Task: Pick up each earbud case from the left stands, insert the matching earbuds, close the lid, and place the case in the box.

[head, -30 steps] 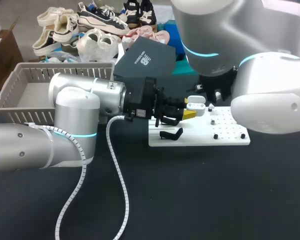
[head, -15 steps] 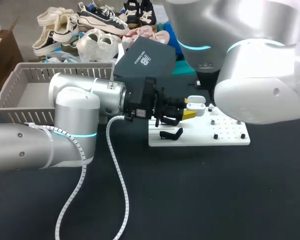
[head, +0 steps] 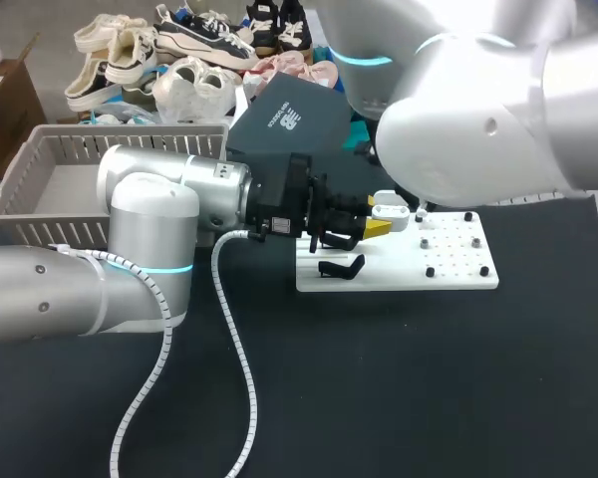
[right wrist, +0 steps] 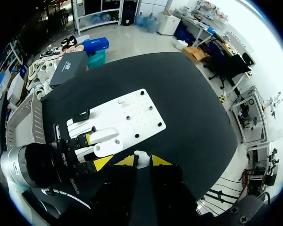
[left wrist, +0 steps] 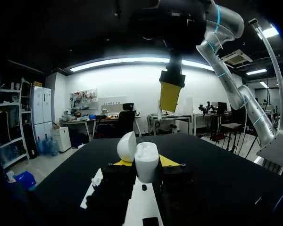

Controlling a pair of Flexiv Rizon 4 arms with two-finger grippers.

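Note:
My left gripper (head: 377, 226) is shut on a white earbud case (head: 389, 210), holding it over the white peg plate (head: 448, 271). In the left wrist view the case (left wrist: 146, 159) stands between the yellow tips with its lid (left wrist: 127, 146) swung open. My right gripper (right wrist: 141, 161) is shut on a small white earbud (right wrist: 141, 157) and hangs above the open case (right wrist: 106, 148). From the left wrist its yellow fingers (left wrist: 170, 95) show overhead. A black stand (head: 341, 267) sits on the plate's near left part.
A grey slatted basket (head: 40, 149) stands at the back left, behind my left arm. A dark shoebox (head: 294, 119) and several shoes (head: 184, 55) lie at the back. My right arm's bulk (head: 478, 129) hangs just beyond the plate's far side.
My right arm has swung leftward and closer across the head view, uncovering the plate's back right corner. The left arm and the case have stayed put.

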